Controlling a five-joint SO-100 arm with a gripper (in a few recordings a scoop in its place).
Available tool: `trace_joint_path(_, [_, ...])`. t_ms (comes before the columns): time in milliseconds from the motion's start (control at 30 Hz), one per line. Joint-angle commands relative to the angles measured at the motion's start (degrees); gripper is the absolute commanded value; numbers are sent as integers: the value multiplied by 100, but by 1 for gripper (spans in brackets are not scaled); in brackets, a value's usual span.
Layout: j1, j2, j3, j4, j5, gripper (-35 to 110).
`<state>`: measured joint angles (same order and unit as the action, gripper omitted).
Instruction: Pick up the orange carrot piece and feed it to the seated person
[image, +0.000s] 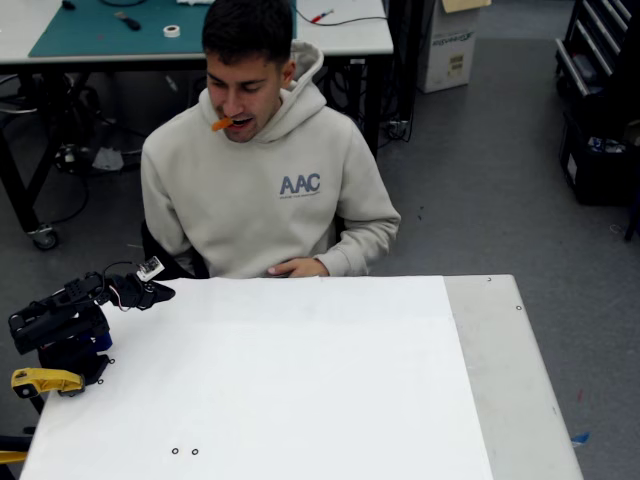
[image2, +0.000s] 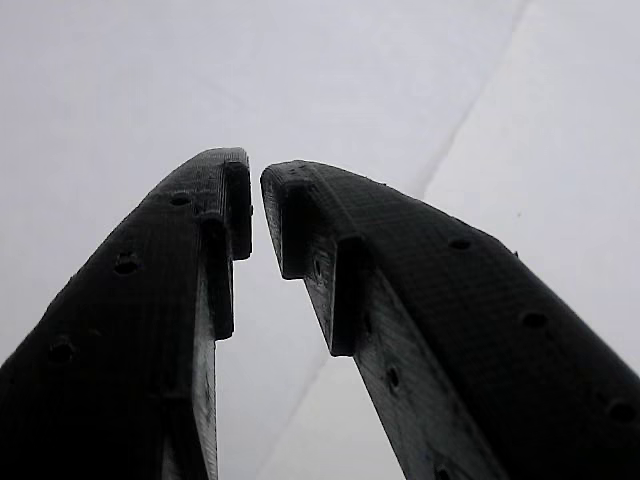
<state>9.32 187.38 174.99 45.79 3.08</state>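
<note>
The orange carrot piece (image: 221, 124) sticks out of the mouth of the seated person (image: 262, 190), who sits in a light grey hoodie behind the table's far edge. The black arm is folded low at the table's left edge, and its gripper (image: 158, 293) points right, far below and left of the person's face. In the wrist view the gripper (image2: 256, 200) has its two black fingers (image2: 160, 300) nearly touching at the tips, with nothing between them, over the bare white table.
The white table (image: 300, 380) has a grey strip along its right side. A yellow clamp (image: 45, 380) sits at the arm's base. One hand (image: 297, 267) of the person rests at the far table edge. A workbench (image: 90, 35) stands behind.
</note>
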Motion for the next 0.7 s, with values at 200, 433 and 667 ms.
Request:
trace_joint_path(200, [26,149,-185,53,62,-2])
trace_joint_path(433, [70,149,-185,53,97,-2])
trace_joint_path(667, [79,149,-185,53,123,-2])
